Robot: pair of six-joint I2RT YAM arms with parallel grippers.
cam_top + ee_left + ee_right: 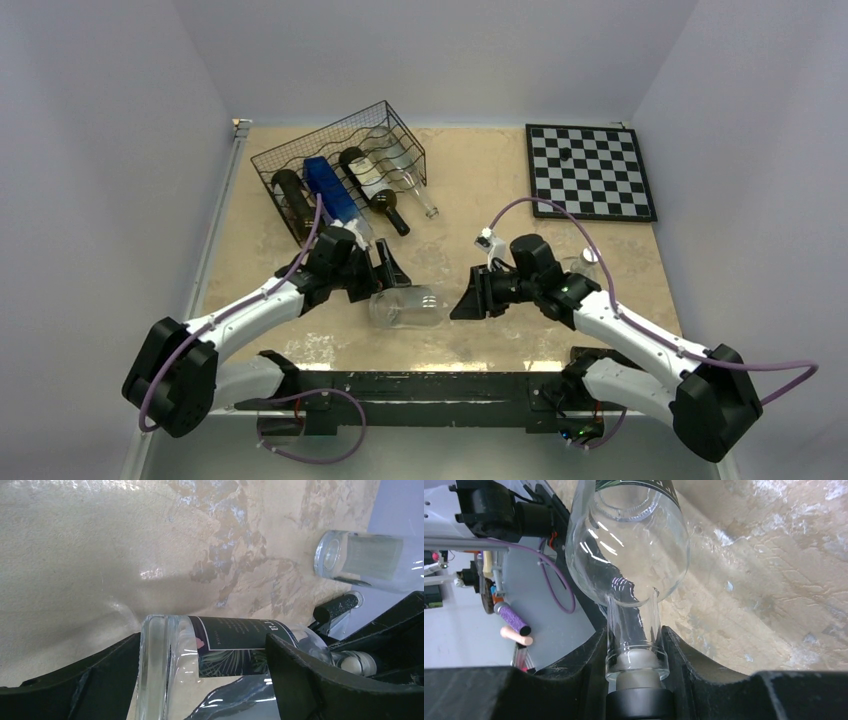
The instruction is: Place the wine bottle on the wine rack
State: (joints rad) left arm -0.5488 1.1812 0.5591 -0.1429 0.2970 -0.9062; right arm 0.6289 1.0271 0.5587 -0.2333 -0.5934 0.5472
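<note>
The wine bottle [405,306] is held on its side above the surface [470,180], near the wine rack [340,165]; the right claw [634,645] is clamped on its neck; the left claw [393,280] stands apart astride its body; grasping is seemingly in hand, and next comes closing, then lifting rackward.

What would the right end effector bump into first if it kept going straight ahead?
The clear wine bottle: its neck sits between the fingers of the right end effector.
</note>
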